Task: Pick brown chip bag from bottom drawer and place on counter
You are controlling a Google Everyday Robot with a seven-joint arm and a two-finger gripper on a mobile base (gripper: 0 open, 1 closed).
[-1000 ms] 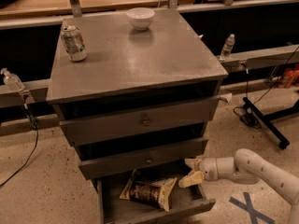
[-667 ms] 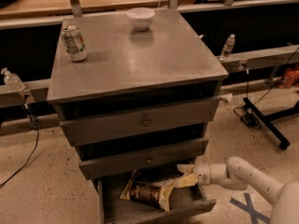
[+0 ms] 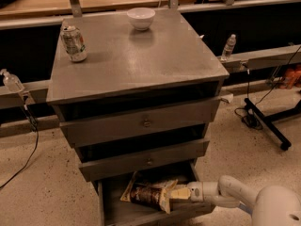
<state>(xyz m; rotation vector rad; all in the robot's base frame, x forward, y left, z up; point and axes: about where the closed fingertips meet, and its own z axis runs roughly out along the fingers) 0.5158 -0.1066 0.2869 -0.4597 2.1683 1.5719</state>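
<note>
The brown chip bag point(image 3: 146, 192) lies in the open bottom drawer point(image 3: 109, 210), dark brown with cream-yellow edges. My gripper point(image 3: 176, 193) reaches in from the right on a white arm point(image 3: 225, 195). It is down in the drawer at the bag's right end, touching its yellow edge. The counter point(image 3: 141, 55) is the flat grey top of the cabinet, above the two knobbed drawers.
A silver soda can point(image 3: 74, 43) stands at the counter's left rear and a white bowl point(image 3: 141, 18) at its back. A small bottle point(image 3: 228, 45) sits on a rail to the right, a dispenser bottle point(image 3: 11, 81) on the left. A black stand leg point(image 3: 265, 123) lies on the floor at right.
My arm has moved left and lower into the bottom drawer, bringing the gripper up against the right end of the chip bag. The bag lies in the same place.
</note>
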